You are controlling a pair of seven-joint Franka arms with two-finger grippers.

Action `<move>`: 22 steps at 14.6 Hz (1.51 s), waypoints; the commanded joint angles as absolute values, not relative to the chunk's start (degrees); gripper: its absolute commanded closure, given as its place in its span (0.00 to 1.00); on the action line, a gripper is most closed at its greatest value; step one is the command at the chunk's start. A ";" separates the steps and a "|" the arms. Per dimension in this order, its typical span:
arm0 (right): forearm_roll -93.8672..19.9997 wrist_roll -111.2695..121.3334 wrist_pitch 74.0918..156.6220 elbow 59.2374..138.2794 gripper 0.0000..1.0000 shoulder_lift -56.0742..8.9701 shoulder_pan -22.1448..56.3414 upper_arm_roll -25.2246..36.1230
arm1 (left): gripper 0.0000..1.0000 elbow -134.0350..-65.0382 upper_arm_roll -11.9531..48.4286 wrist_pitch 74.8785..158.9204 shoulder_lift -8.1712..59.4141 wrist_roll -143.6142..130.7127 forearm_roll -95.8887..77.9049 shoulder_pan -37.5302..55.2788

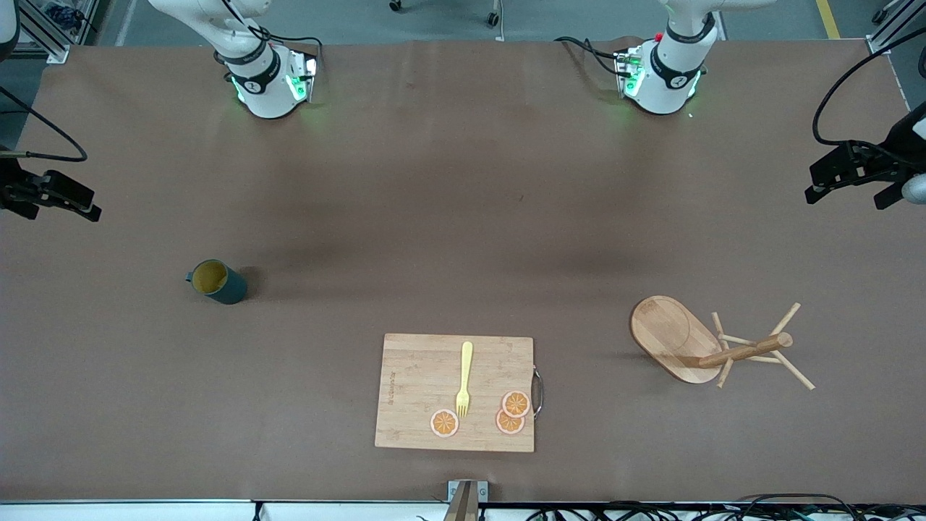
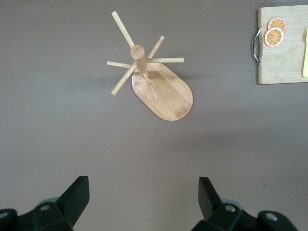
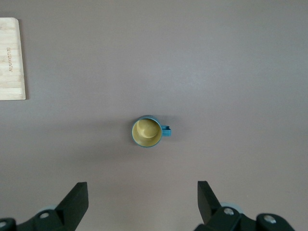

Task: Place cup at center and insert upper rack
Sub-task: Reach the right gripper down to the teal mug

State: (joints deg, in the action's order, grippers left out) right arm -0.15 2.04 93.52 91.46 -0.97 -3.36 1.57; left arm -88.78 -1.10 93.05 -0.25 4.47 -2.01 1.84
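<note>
The cup (image 1: 217, 281) is a dark teal mug with a mustard-yellow inside. It stands upright on the brown table toward the right arm's end and shows in the right wrist view (image 3: 147, 132). The upper rack (image 1: 698, 346) is a wooden mug tree that stands on its oval base toward the left arm's end. It also shows in the left wrist view (image 2: 154, 79). My right gripper (image 3: 143, 195) is open and empty, high above the table near the cup. My left gripper (image 2: 144, 192) is open and empty, high above the table near the rack. In the front view each gripper hangs at its own end of the table, right gripper (image 1: 76, 202) and left gripper (image 1: 825, 184).
A rectangular bamboo cutting board (image 1: 419, 376) with a metal handle lies near the table's front edge at the middle. A yellow fork (image 1: 464, 378) and three orange slices (image 1: 444, 422) lie on it. The two robot bases (image 1: 268, 79) stand along the back edge.
</note>
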 commanded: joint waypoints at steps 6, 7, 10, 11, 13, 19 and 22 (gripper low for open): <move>0.53 2.55 93.60 92.81 0.00 0.18 -3.43 1.49 | 0.00 -87.80 -0.26 91.76 -0.35 3.87 -2.37 1.58; 0.53 2.64 93.43 92.81 0.00 -0.09 -3.51 1.49 | 0.00 -87.80 -0.26 91.76 -0.35 3.87 -2.37 1.58; 0.53 2.64 93.43 92.81 0.00 -1.31 -3.08 1.41 | 0.00 -87.72 -0.26 91.76 -0.35 3.87 -2.29 1.58; 0.53 2.64 93.34 92.90 0.00 -2.19 -3.08 1.41 | 0.00 -87.80 -0.26 91.76 -0.35 3.87 -2.29 1.58; 0.53 2.55 93.51 92.90 0.00 -5.26 -3.08 1.41 | 0.00 -87.80 -0.26 91.76 -0.35 3.87 -2.37 1.58; 0.35 2.55 98.07 93.34 0.00 -16.68 1.75 1.32 | 0.00 -87.80 -0.26 91.76 -0.35 3.87 -2.29 1.67; 0.35 2.64 102.56 96.93 0.00 -20.29 2.29 1.32 | 0.00 -87.71 -0.26 91.76 -0.35 3.87 -2.29 1.67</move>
